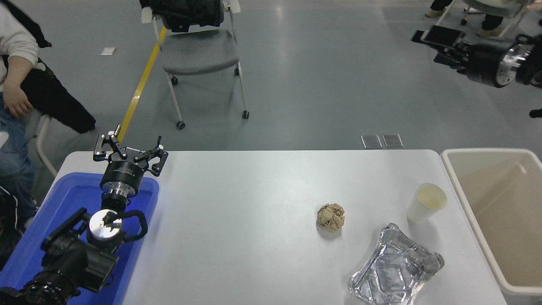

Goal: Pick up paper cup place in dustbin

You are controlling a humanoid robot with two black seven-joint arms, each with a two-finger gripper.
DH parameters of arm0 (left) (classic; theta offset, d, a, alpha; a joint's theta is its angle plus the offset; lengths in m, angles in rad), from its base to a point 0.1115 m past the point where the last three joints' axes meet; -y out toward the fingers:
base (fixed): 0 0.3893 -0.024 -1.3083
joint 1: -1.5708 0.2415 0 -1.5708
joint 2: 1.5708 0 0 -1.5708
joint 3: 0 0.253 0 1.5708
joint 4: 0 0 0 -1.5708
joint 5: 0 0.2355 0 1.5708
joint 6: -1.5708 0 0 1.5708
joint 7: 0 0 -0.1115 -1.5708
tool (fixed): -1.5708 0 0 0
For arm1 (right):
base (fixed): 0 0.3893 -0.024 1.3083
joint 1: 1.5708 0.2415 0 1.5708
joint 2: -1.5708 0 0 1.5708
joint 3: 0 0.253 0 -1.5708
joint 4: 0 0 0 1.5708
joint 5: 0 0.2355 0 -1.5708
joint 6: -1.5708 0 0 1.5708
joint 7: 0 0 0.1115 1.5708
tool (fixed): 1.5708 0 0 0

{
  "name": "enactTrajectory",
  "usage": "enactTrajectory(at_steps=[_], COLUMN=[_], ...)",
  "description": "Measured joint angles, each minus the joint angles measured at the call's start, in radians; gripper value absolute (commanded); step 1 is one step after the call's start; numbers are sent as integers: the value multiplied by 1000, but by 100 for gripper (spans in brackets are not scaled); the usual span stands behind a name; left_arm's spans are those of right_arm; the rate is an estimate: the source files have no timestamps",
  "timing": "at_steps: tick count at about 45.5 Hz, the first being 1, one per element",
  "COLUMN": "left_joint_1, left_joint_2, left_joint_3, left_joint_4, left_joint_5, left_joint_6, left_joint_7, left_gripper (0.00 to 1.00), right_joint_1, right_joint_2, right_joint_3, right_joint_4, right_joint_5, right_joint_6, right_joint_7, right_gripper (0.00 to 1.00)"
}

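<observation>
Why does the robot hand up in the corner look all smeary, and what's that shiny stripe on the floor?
In the head view, the right gripper is smeared by motion blur, so its fingers can't be read; the left gripper and paper cup look sharp. The pale stripe on the floor is glare from overhead light. The foil tray glints too.

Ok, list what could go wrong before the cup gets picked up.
1. The paper cup stands upright and light near the table's right edge; a glancing touch from the right tool, now high at the upper right, might tip it.
2. The foil tray lies just in front of the cup; a low approach could snag it.
3. The dustbin rim sits close beside the cup and could get bumped.
</observation>
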Motion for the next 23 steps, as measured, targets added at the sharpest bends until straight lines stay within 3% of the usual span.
enactTrajectory(at_steps=[11, 23], left_joint_1=[0, 1], left_joint_2=[0, 0], left_joint_3=[0, 0], left_joint_4=[0, 0], left_joint_5=[0, 0], left_joint_6=[0, 0], left_joint_7=[0, 0], left_gripper=[99, 99], right_joint_1=[81, 161], right_joint_2=[157, 207], right_joint_3=[-233, -380], right_joint_4=[21, 129], right_joint_5=[-29, -154], right_joint_6=[154, 242], right_joint_7=[0, 2], right_gripper=[100, 100])
